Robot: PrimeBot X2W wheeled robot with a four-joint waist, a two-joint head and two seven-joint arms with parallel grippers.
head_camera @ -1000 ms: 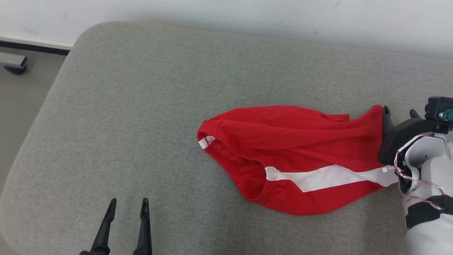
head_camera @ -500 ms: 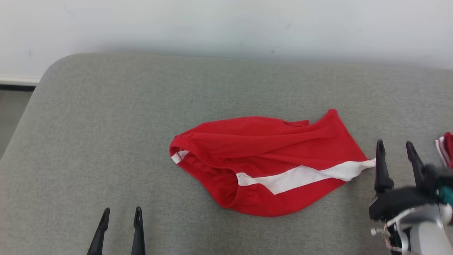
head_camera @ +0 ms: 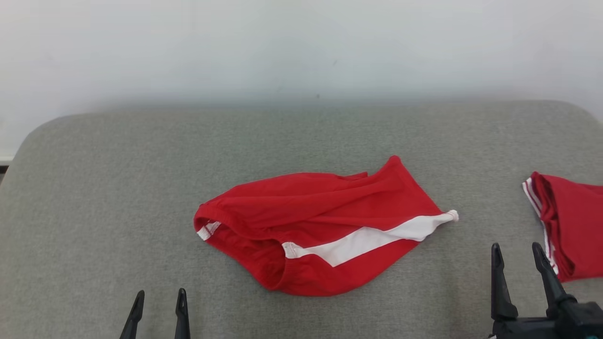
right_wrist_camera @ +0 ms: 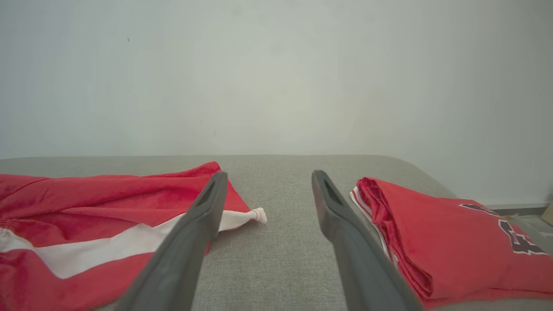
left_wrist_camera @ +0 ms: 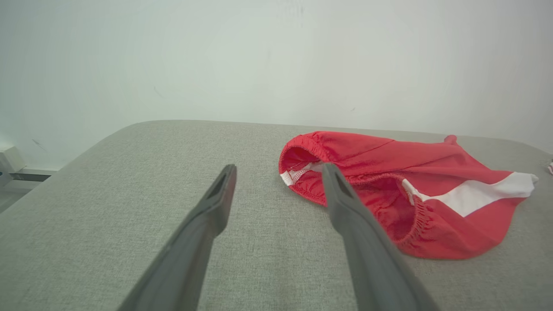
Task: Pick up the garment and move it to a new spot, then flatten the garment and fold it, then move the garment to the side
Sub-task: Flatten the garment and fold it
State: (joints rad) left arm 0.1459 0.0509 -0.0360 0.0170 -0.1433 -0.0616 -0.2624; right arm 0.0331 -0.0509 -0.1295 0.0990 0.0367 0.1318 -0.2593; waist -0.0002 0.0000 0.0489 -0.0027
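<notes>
Before me the red shorts (head_camera: 320,221) lie rumpled on the grey cushion (head_camera: 118,188), elastic waistband gaping towards my left, white side stripe running out to a pinched tip on my right.

The left jaws stand at the lower left of the head view, their two long dark fingers (head_camera: 137,313) pointing up and spread apart, with nothing between them. The right jaws stand at the lower right, fingers (head_camera: 498,282) likewise upright, parted and empty. Both wrist views show each pair splayed wide, gripping nothing.
</notes>
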